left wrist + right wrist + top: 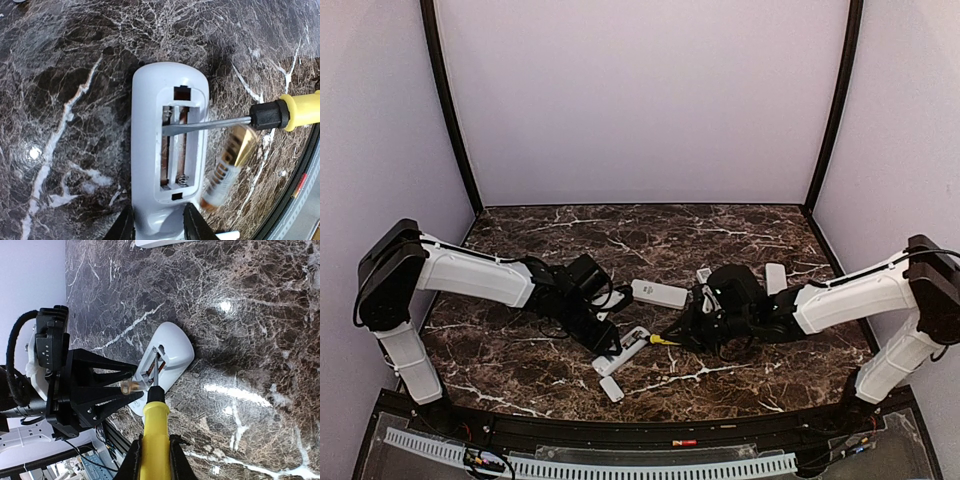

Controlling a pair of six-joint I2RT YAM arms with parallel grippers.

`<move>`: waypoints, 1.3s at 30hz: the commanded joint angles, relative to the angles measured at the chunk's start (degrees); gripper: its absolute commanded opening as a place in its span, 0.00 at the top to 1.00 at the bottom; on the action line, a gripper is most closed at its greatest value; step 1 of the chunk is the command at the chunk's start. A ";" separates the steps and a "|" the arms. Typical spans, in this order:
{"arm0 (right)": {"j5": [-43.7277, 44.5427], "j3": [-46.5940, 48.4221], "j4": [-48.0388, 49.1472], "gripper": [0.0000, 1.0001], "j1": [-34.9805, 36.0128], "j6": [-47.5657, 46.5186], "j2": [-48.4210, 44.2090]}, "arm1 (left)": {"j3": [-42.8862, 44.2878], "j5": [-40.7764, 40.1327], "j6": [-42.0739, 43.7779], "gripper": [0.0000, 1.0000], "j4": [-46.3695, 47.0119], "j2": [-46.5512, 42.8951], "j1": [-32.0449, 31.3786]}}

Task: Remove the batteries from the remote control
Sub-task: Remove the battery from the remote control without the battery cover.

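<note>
My left gripper (159, 227) is shut on the near end of a white remote (167, 150), which lies back-up with its battery bay open. The bay shows a spring and copper-coloured strips. A gold and white battery (227, 167), blurred, is outside the bay by the remote's right side. My right gripper (155, 460) is shut on the yellow-handled screwdriver (155, 435), whose blade (210, 123) reaches into the bay. In the top view the remote (628, 350) lies between my left gripper (603, 345) and right gripper (688, 335). The battery also shows in the right wrist view (129, 386).
A second white remote (659, 293) lies behind the work spot and a third (775, 278) at the right. A small white cover (612, 389) lies near the front edge and another small white piece (704, 274) behind the right gripper. The black table rail (300, 190) is close.
</note>
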 commanded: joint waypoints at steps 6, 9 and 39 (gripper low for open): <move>2.02 -1.64 9.52 1.00 -0.73 0.35 2.26 | -1.43 -2.64 0.38 0.69 -3.18 5.41 -2.21; 1.58 -1.62 9.99 1.00 -0.68 0.36 3.04 | -1.40 -2.77 0.38 0.69 -3.20 5.45 -2.16; 11.57 -4.89 -7.50 1.00 -5.53 -16.87 -18.85 | 14.68 2.84 1.07 0.24 -17.05 -13.93 17.52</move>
